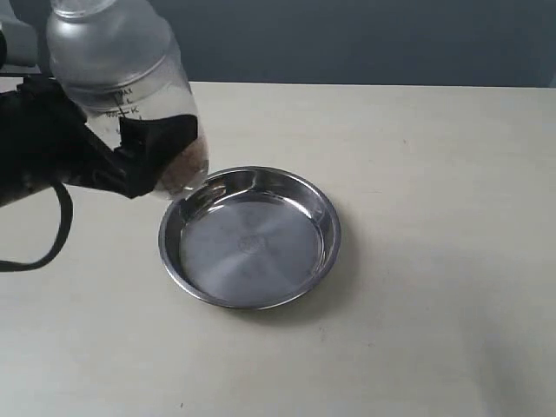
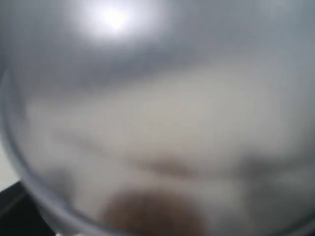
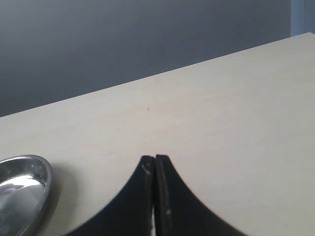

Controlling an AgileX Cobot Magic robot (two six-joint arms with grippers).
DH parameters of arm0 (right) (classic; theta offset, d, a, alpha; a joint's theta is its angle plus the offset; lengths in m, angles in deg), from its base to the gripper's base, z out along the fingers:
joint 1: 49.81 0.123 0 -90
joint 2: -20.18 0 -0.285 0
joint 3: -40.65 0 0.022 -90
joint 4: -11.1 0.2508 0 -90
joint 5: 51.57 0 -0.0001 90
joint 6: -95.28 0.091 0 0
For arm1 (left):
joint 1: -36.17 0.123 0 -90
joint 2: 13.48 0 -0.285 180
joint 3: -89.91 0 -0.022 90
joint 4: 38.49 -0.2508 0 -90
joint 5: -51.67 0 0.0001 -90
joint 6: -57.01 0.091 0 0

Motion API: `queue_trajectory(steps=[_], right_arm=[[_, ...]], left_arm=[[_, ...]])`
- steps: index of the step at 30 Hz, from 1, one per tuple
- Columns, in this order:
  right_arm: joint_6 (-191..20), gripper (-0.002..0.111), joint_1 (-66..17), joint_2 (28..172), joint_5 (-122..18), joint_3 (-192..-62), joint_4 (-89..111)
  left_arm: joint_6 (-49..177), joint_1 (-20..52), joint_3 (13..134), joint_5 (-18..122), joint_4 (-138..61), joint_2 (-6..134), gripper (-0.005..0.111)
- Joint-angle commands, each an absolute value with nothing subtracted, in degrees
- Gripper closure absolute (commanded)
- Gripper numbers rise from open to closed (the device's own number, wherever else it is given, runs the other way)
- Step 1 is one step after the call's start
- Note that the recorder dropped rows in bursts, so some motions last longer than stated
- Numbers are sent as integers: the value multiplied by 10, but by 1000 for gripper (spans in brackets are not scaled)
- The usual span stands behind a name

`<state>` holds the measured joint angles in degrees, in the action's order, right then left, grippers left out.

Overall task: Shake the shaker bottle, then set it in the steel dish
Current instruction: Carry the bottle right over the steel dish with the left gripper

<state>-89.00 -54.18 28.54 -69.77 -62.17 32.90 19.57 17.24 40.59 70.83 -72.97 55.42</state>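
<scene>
Gripping the shaker bottle (image 1: pixel 117 74) low on its body, the left gripper (image 1: pixel 148 159) holds it tilted in the air by the left rim of the steel dish (image 1: pixel 323 217) — the dish lies empty, so the setting-down is not yet done (whether the shaking is over cannot be told). The right gripper (image 3: pixel 155 167), jaws pressed together on nothing, hangs over the pale matte table (image 1: pixel 434 287) — a flat grey-blue wall (image 1: pixel 365 39) behind.

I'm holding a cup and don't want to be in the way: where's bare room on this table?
Bare table right of the steel dish, and the strip between dish and near edge. Crowded beside the dish's rim, where the left gripper holds the shaker bottle.
</scene>
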Motion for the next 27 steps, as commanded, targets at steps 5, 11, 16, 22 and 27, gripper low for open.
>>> queue_trajectory(steps=[5, 11, 16, 22, 27], right_arm=[[-892, 109, -544, 283, -692, -621, 328], [-892, 109, -544, 283, -692, -621, 328], [-892, 109, -544, 283, -692, -621, 328], [-892, 109, -544, 283, -692, -621, 328], [-892, 109, -544, 283, -692, -621, 328]], left_arm=[[119, 142, 398, 743, -768, 641, 106], [105, 111, 496, 694, -830, 618, 106], [105, 105, 456, 723, -810, 727, 106], [139, 103, 512, 755, -807, 676, 106], [142, 103, 479, 758, -772, 787, 106]])
